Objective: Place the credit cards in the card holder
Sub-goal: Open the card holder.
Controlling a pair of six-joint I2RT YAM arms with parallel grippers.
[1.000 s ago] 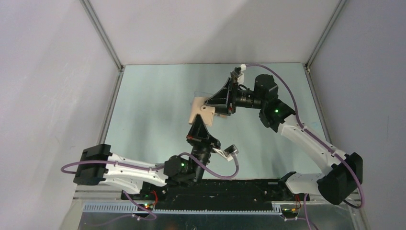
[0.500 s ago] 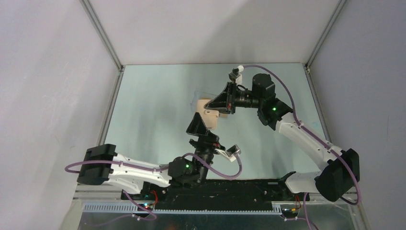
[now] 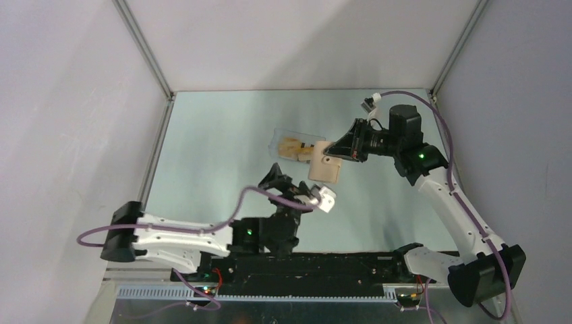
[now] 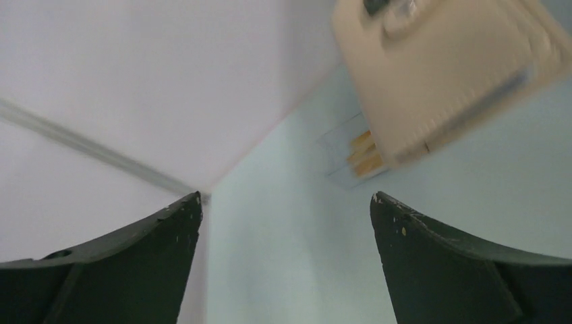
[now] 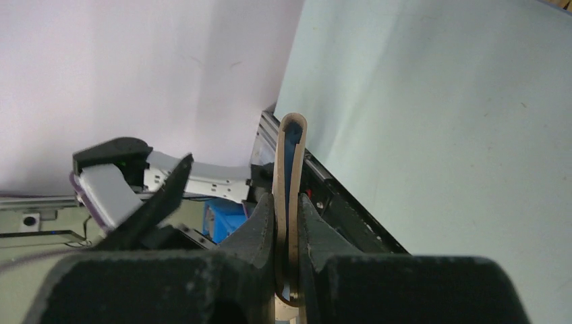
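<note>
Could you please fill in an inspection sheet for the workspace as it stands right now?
Surface: pale green table, flat, no spills seen.
Job's things: credit cards, orange, lying in the tray; card holder, tan, folded, blue lining at its edge, appears lifted off the table.
Clutter: clear tray right of centre; nothing else seen.
Grippers: right gripper shut on the card holder; left gripper open, holding nothing, below the holder.
Cables: purple cables run along both arms, loops clear of the cards.
Surroundings: plain pale walls with metal frame posts; a blue object and a dark rail along the front edge also seen.
</note>
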